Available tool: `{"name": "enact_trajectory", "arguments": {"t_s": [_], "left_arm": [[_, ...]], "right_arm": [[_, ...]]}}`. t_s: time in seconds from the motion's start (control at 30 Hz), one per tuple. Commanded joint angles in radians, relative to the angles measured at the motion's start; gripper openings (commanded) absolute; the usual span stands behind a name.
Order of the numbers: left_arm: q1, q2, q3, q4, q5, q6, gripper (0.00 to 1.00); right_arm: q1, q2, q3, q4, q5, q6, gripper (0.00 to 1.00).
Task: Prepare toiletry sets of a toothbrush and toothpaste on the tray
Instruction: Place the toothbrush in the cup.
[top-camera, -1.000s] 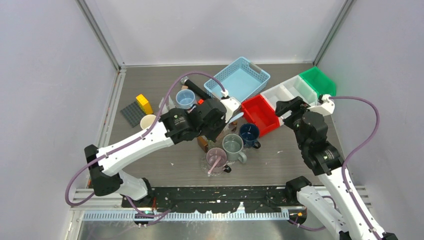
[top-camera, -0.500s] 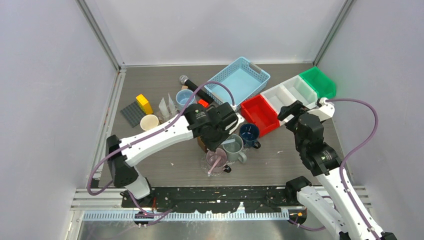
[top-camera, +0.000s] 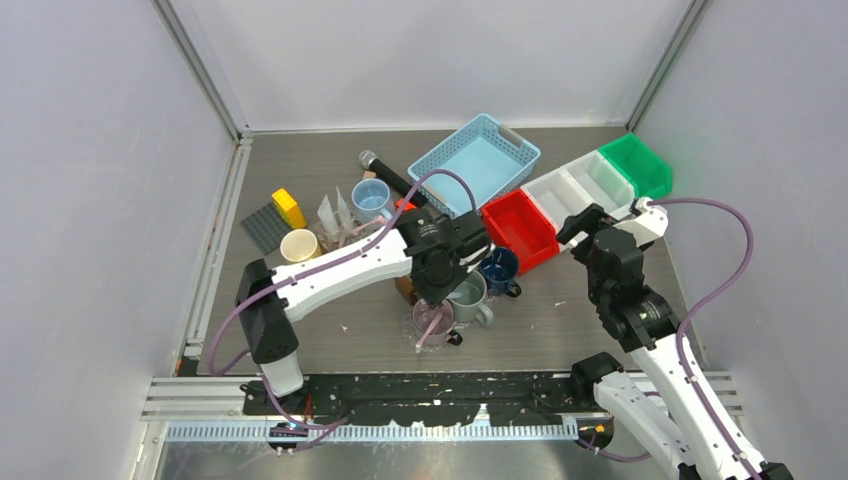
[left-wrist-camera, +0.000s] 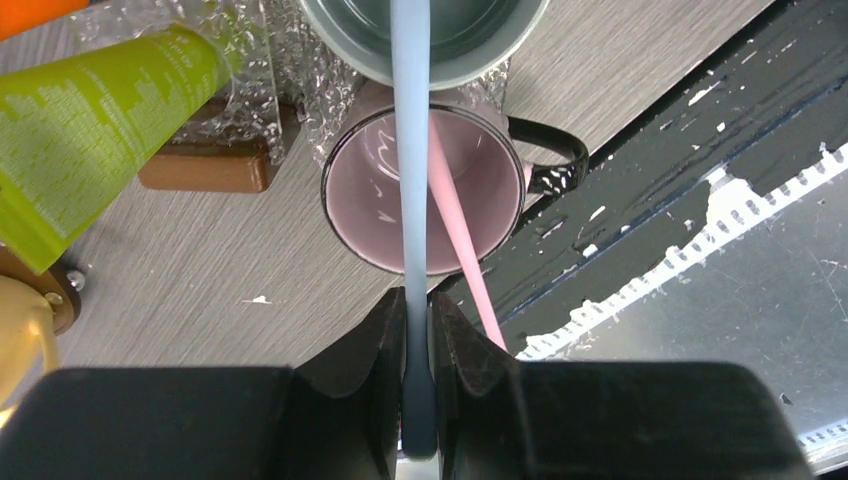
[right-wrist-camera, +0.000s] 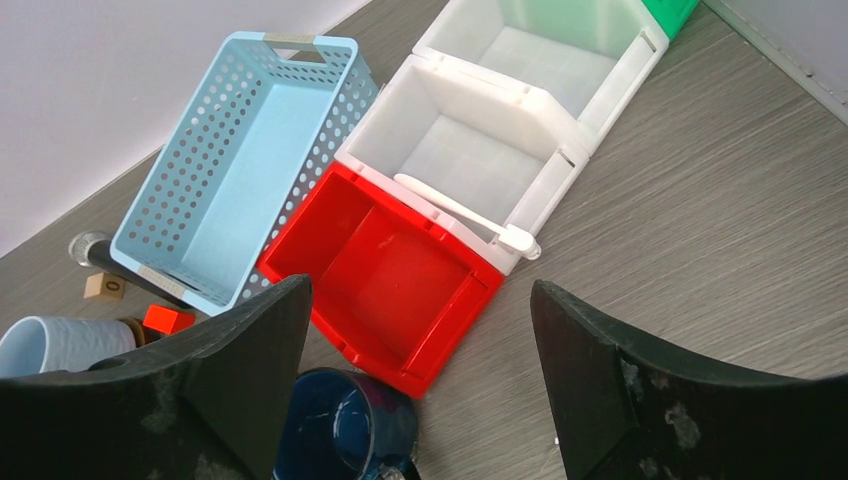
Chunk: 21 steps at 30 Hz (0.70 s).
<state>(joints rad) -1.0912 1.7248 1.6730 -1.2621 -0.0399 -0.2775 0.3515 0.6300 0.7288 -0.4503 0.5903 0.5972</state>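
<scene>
Blue plastic runs up the middle of the left wrist view: the blue toothbrush (left-wrist-camera: 410, 150) is clenched between the two fingers of the left tool (left-wrist-camera: 418, 340), gripped low on its handle. Its shaft crosses the open mouth of the pink mug (left-wrist-camera: 365, 195) and reaches over the grey mug (left-wrist-camera: 480, 30) beyond, where the frame cuts it off. Whether it touches either rim cannot be told.

A pink toothbrush (left-wrist-camera: 460, 230) leans in the pink mug, its handle sticking out over the rim toward the black rail (left-wrist-camera: 650, 170) at the bench's near edge. That rail lies just beside the mug, so there is little room on that side. On the other side sit a wooden block (left-wrist-camera: 210, 170) under crinkled clear wrap and a green toothpaste tube (left-wrist-camera: 90, 120), with a strip of bare bench (left-wrist-camera: 200, 270) near the tool.

The right tool (right-wrist-camera: 420, 300) is released, its fingers spread wide, holding nothing. It hangs above the near corner of the red bin (right-wrist-camera: 380, 250), with the navy mug (right-wrist-camera: 345, 420) close below its left finger. A white toothbrush (right-wrist-camera: 460, 208) lies in the white bin (right-wrist-camera: 470, 150), along the wall it shares with the red bin. The blue basket (right-wrist-camera: 240, 150) touches the red bin's far side. Right of the bins the bench shows open wood grain.
</scene>
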Motion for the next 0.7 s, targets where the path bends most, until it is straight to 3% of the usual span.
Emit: {"name": "enact_trajectory", "arguments": {"t_s": [0.0,0.1,0.47,0.67], "left_arm": [[-0.003,0.041,0.044,0.044,0.021,-0.020,0.19],[-0.007,0.052,0.042,0.055,0.024,-0.017,0.26],[-0.010,-0.084,0.019,0.148,-0.014,-0.034,0.68],[0.036,-0.207,-0.017,0.212,-0.055,-0.022,0.78]], "right_arm": [[0.004,0.015,-0.004,0.035,0.039,-0.040,0.87],[0.004,0.016,-0.001,0.036,0.039,-0.059,0.87],[0.004,0.123,0.084,0.021,0.002,-0.155,0.87],[-0.010,0.283,0.210,-0.032,-0.052,-0.234,0.87]]}}
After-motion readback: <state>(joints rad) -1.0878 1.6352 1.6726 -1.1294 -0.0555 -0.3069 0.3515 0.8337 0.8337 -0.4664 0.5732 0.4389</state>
